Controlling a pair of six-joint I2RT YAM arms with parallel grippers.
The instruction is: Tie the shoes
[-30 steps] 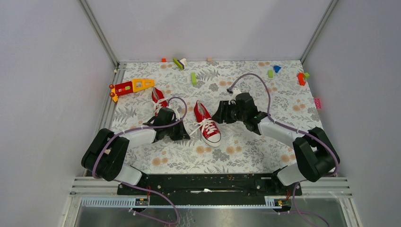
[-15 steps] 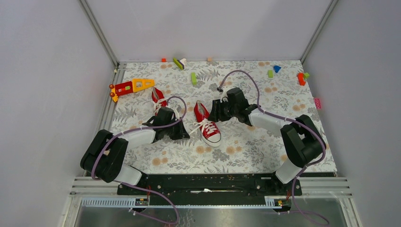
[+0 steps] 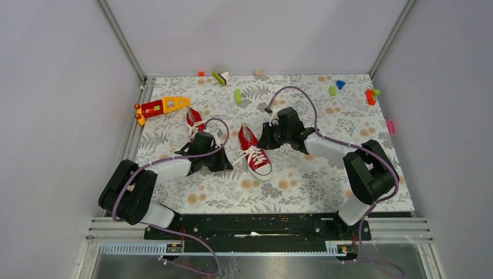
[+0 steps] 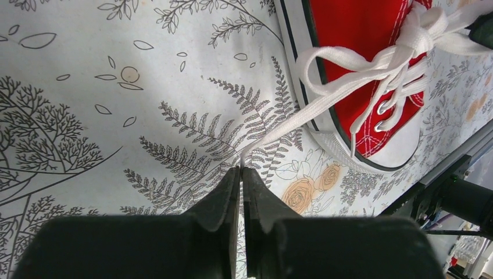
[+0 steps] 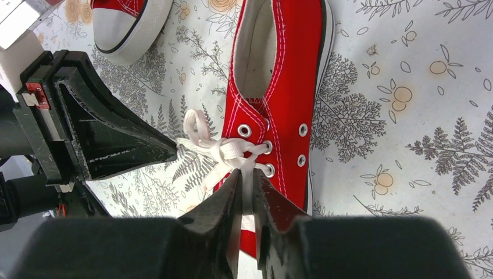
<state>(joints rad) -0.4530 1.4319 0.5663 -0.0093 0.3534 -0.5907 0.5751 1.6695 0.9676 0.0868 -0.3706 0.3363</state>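
Fingers of both grippers are closing in on one shoe (image 3: 254,152) lying near the middle of the desk (image 3: 325,174), toe toward the near edge. The left gripper (image 3: 228,164) is sitting at its left side and the right gripper (image 3: 263,140) at its right, while the second shoe (image 3: 195,118) is lying nearer the left edge, partly hidden

From the left wrist, the pads are clenching the tip of a lace (image 4: 302,110) running straight to a loose bow

From the right wrist, the fingers are pinching another strand beside the eyelets (image 5: 302,129)

The bow seems to be formed already; next, both loops likely need drawing apart to cinch it
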